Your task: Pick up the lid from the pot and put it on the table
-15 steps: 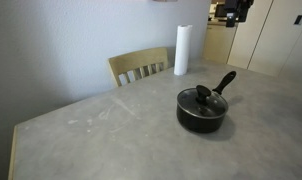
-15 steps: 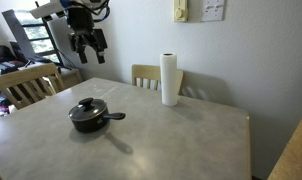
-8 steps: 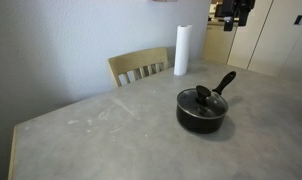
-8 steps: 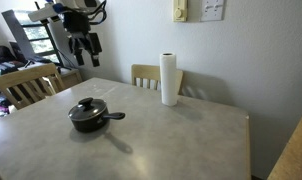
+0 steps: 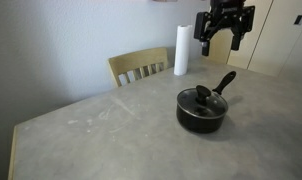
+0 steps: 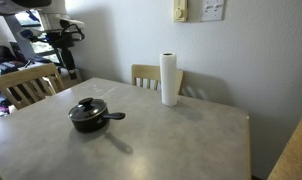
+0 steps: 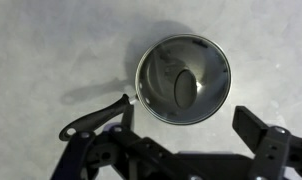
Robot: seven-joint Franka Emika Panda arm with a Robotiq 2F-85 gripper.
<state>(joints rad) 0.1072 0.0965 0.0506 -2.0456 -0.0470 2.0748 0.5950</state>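
Hovering: claw (image 5: 220,42), fingers spread apart, holding nothing, well above the pot (image 5: 202,115).
Lid (image 5: 203,100): seated on the pot, black knob up.
Pot handle (image 5: 224,82): points far right in an exterior view.
Tabletop (image 5: 81,135): grey, carries the pot.
Far side: paper roll (image 5: 181,50), wooden chair (image 5: 139,66).

Table (image 5: 81,130) top matt, mottled grey, stone-look; pot (image 5: 199,121) black with faint sheen; lid (image 7: 183,80) clear glossy glass; chair (image 5: 136,59) pale wood; roll (image 6: 170,79) white paper.
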